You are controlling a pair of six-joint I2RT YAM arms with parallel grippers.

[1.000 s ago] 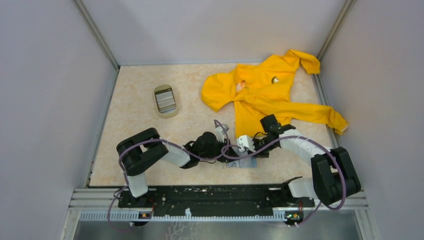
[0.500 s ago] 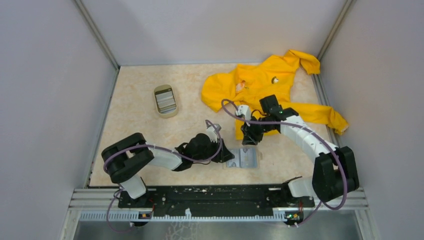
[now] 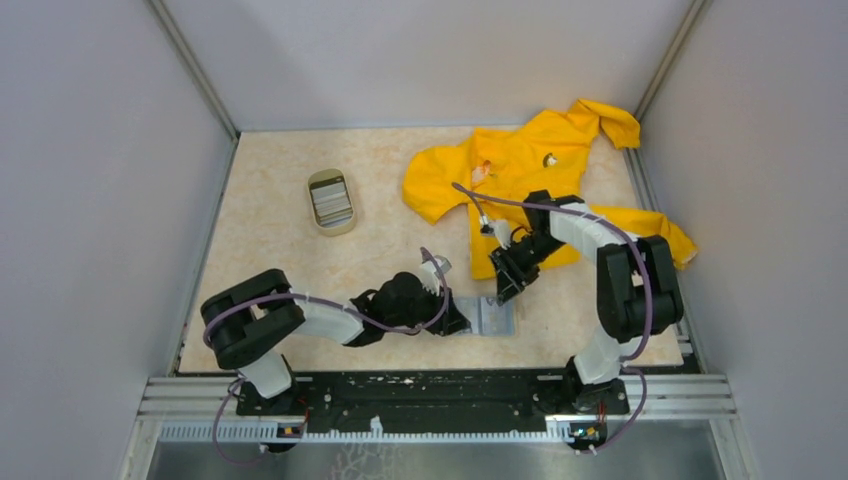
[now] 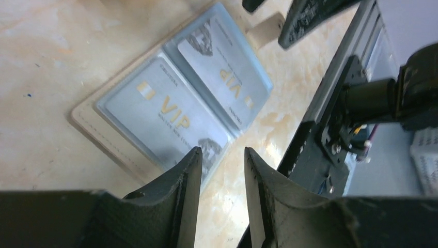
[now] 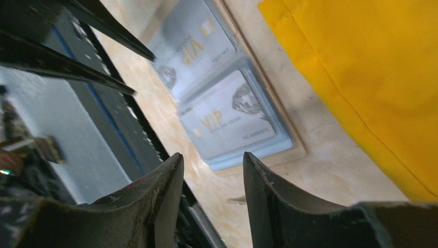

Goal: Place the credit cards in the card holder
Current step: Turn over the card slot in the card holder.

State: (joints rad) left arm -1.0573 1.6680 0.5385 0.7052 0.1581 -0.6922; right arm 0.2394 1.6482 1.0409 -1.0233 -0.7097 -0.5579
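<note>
Hovering both of my tools by the open card holder point(image 4: 85, 123), with the credit cards point(image 4: 165, 111) lying in its clear sleeves.

Nearest me, just past the black front rail point(image 3: 430, 390), the holder lies flat on the desk point(image 3: 280, 250), spread open, one pale VIP card in each half. My left tool point(image 4: 222, 155) sits low at the holder's left edge, its jaws parted and nothing between them. My right tool point(image 5: 212, 157) hangs above the holder's far side, jaws also apart and empty, tilted down toward the sleeves. Just beyond the holder, the hem of a yellow garment point(image 3: 530, 185) runs close beside its rim without covering it, and my right arm reaches over that cloth. Farther back on the left, well apart from everything else, stands a small beige tray point(image 3: 330, 200) with grey contents I cannot make out.
</note>
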